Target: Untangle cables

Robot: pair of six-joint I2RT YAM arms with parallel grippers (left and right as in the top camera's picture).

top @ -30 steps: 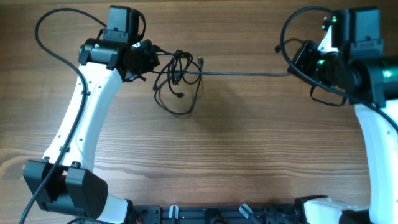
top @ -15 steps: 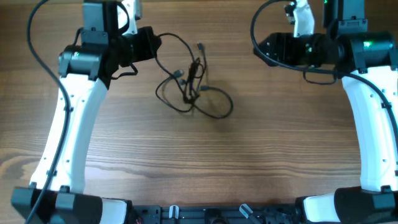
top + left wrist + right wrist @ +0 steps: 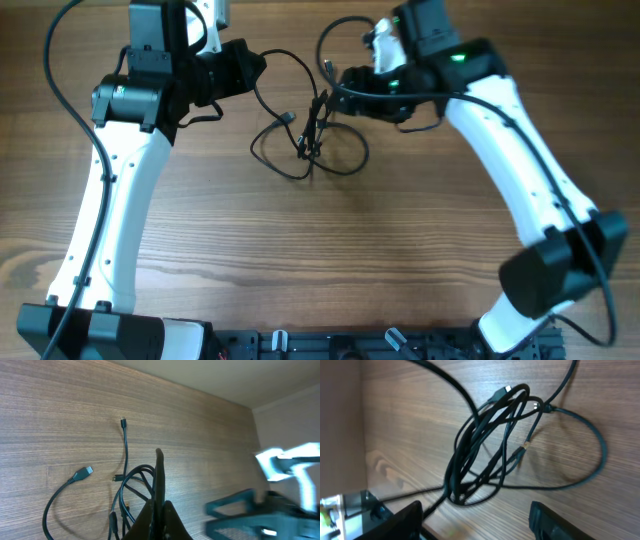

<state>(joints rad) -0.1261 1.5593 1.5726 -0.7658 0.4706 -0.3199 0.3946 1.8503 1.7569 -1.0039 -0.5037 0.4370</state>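
1. Left gripper: fingers together, clamped on one strand of the cables.
2. Right gripper: fingers apart, hovering just over the cables.
3. Cables bunched in the air, between both grippers.

Overhead looks straight down; wrist views sit close (all share the cables).

A wooden counter fills the overhead view from edge to edge. It is medium brown, with fine grain running left to right and a swirl of darker grain at its lower left. Light falls softly and evenly, leaving only faint shadows. In the left wrist view, a plain pale beige surface lies beyond the counter's far edge, with a lighter strip at the right.
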